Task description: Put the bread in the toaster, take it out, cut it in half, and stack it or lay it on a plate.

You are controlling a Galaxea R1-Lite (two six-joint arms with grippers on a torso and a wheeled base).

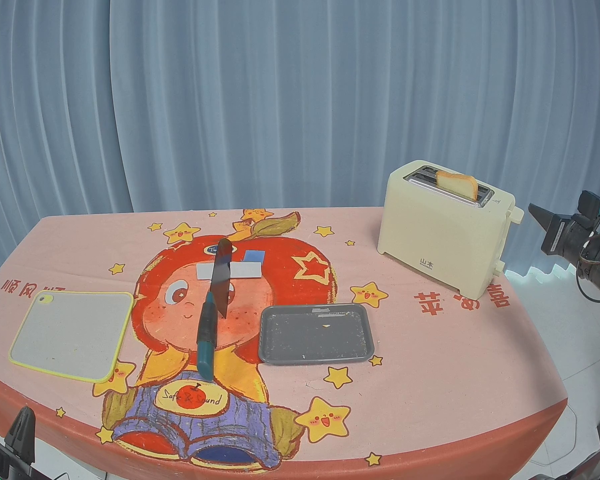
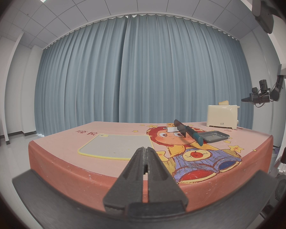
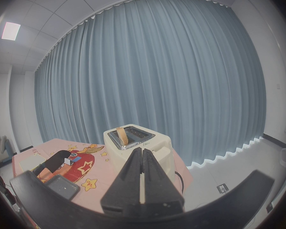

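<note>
**Head view.** A cream toaster (image 1: 447, 231) stands at the right rear of the table (image 1: 447, 368). A slice of bread (image 1: 457, 184) rises partway out of one of its slots. Near the middle lies a grey tray (image 1: 287, 338). Beside it, on the robot's left, is a knife (image 1: 207, 328) with its blade propped on a small white block (image 1: 243, 270). A cutting board (image 1: 72, 335) lies farther left. The right gripper (image 1: 537, 212) hangs off the table's right side, near the toaster and pointing toward it.

**Left wrist view.** The left gripper (image 2: 146, 150) is just off the table's near edge, facing the cutting board. Its fingers are pressed together with nothing between them.

**Right wrist view.** The right gripper is likewise closed and empty, and the bread stands in the slot ahead of it.

**Step in hand (judged).** The bread is probably about to be lowered into the toaster. For that, the right gripper would need to stay closed, come over the toaster's side lever and press it straight down.
</note>
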